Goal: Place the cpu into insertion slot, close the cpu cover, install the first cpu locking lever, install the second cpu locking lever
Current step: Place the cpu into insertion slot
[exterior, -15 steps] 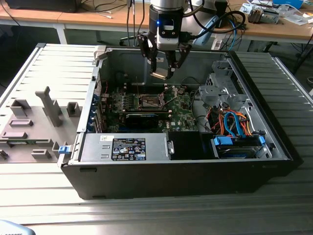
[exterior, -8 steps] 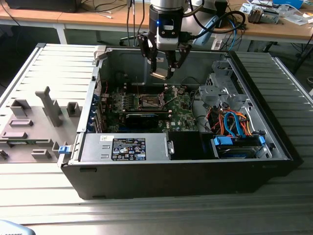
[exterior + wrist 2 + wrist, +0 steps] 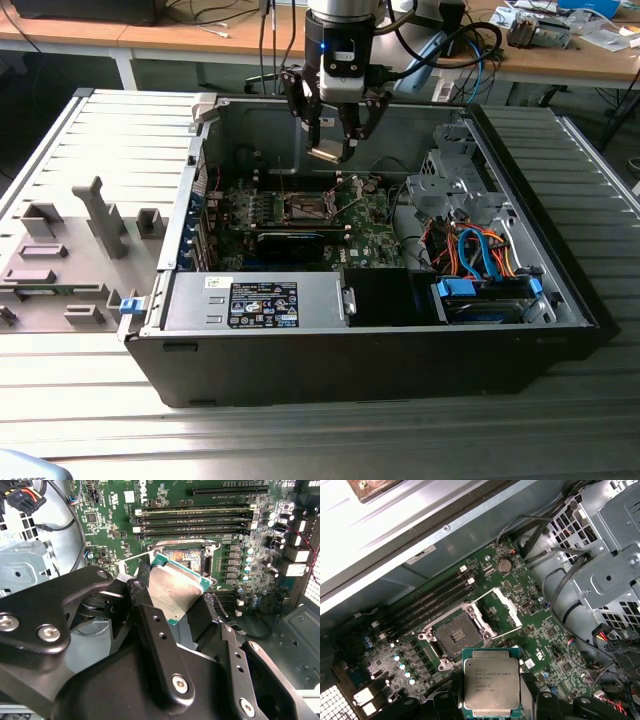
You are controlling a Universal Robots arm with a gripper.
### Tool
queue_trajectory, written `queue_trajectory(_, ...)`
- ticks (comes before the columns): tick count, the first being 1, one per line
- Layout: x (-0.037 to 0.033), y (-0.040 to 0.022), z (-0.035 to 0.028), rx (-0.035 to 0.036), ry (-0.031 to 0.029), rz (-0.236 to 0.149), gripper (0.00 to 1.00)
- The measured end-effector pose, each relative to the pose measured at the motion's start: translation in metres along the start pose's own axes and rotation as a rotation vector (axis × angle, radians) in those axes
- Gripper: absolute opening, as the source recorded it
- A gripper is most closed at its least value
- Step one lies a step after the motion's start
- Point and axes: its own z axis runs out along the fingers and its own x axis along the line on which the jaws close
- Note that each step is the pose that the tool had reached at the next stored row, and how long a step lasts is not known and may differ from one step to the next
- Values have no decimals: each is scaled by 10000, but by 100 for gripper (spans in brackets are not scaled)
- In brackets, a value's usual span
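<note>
Two jaws hold the cpu (image 3: 491,687) tilted, face up, above the insertion slot (image 3: 455,635).

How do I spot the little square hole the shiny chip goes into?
Look inside the open computer case at the green circuit board. Near its middle sits the insertion slot, below the cpu held by the hand. It is a square with a dark centre and silvery rim, unlike the long thin black slots beside it.

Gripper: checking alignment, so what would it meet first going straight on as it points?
Likely the open insertion slot, or the green circuit board beside it, with the held cpu touching first; depth unclear.
</note>
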Motion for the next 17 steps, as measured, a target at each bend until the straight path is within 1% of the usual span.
queue_trajectory(10,0,0,0,55,-32,89,54)
queue_trajectory(12,0,0,0,78,-45,109,54)
queue_trajectory(17,0,0,0,106,-61,143,54)
